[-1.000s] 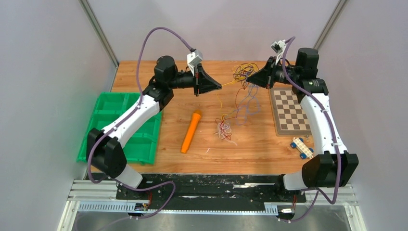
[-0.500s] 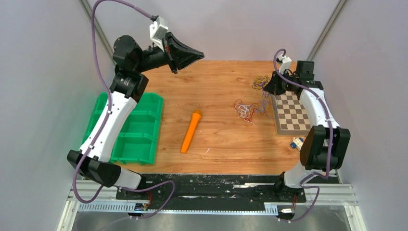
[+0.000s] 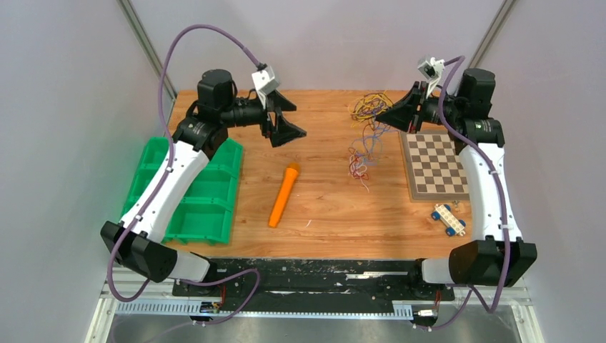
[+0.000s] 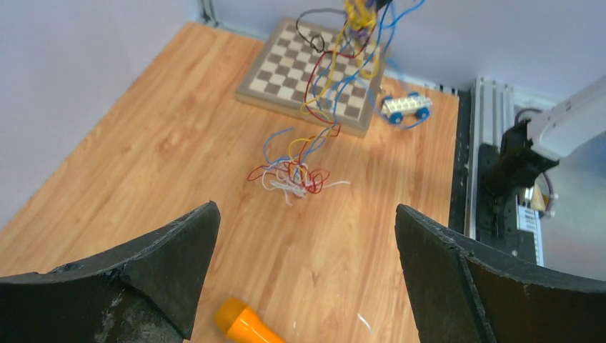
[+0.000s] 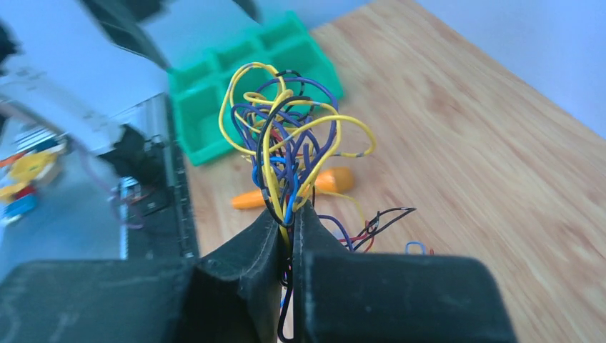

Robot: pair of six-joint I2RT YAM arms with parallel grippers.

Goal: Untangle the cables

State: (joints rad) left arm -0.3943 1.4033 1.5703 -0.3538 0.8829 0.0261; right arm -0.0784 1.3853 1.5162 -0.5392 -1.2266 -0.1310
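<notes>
The cables [image 3: 366,108] are a tangle of thin yellow, blue, purple and red wires. My right gripper [image 3: 389,116] is shut on the upper clump above the back of the table, and strands hang down to a red and white bunch [image 3: 357,167] lying on the wood. In the right wrist view the cables [image 5: 286,143] fan out above the pressed fingertips of the right gripper [image 5: 289,214]. My left gripper [image 3: 287,123] hovers wide open, well left of the tangle. The left wrist view has the left gripper [image 4: 306,218] holding nothing, with the cables [image 4: 296,171] far ahead.
An orange object [image 3: 284,194] lies mid-table. A green compartment bin [image 3: 204,187] stands at the left edge. A chessboard [image 3: 430,166] lies at the right, with a small blue-wheeled toy block car [image 3: 448,219] in front of it.
My left gripper has opened, let go of the cables and come down from a raised pose. My right gripper has lifted the tangle, and the loose bunch has shifted right.
</notes>
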